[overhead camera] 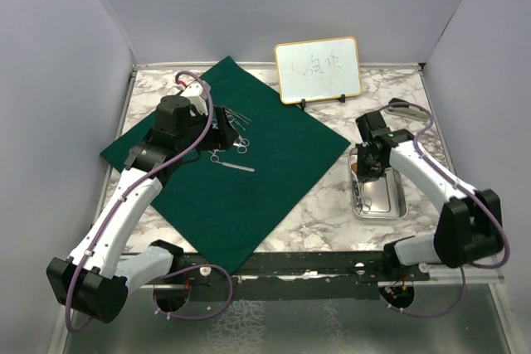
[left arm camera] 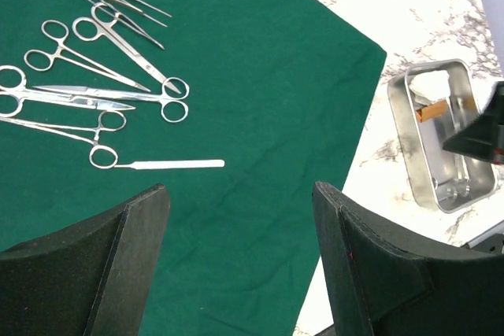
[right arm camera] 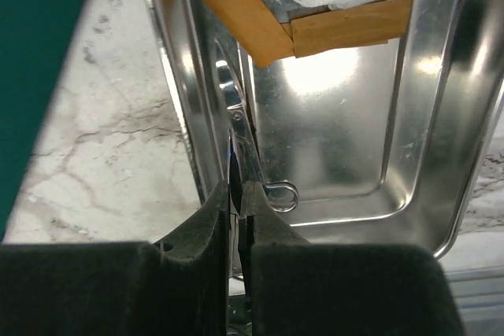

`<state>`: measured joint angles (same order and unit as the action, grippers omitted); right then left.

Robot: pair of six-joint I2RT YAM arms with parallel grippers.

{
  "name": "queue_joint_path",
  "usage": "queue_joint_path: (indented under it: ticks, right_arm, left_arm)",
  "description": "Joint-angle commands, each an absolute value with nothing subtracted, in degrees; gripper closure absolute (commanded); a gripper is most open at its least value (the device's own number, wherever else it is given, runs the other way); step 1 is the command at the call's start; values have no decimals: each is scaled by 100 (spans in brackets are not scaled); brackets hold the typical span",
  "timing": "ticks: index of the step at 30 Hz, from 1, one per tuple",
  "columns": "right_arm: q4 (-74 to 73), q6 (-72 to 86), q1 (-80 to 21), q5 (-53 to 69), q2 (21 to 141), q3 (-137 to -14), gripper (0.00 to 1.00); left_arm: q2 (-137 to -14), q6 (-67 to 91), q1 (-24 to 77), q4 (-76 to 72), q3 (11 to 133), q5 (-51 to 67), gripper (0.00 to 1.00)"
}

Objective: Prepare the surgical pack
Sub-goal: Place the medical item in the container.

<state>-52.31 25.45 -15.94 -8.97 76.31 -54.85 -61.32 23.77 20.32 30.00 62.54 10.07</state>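
One scissor-like instrument [right arm camera: 236,108], pinched between the closed jaws of the right gripper [right arm camera: 239,194] inside the steel tray [right arm camera: 441,116] beside the green cloth [overhead camera: 249,180], is to be let go inside the tray, while the left gripper [left arm camera: 240,190] is held with jaws spread above the cloth.

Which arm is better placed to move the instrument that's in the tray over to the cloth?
Right. The right pincer is shut on the instrument in the tray; the left pincer hangs open above the cloth, apart from the tray.
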Motion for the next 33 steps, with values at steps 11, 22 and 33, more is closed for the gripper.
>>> queue_joint_path:
  ticks: [11,22,33]
  right_arm:
    - [-5480,2786,-1608,-1618,8912,-6069,99]
    - [-5853,2427,-1703,-1991,9599,-6357,95]
    - [-5907,2373,-1736,-1742,9887,-6319,84]
  left_arm:
    - [-5526,2312,2014,2535,5852,1441,24]
    - [-5553,2347,2017,2386,5821,1516,25]
    - [-5536,2238,2018,2505,5918,1380,25]
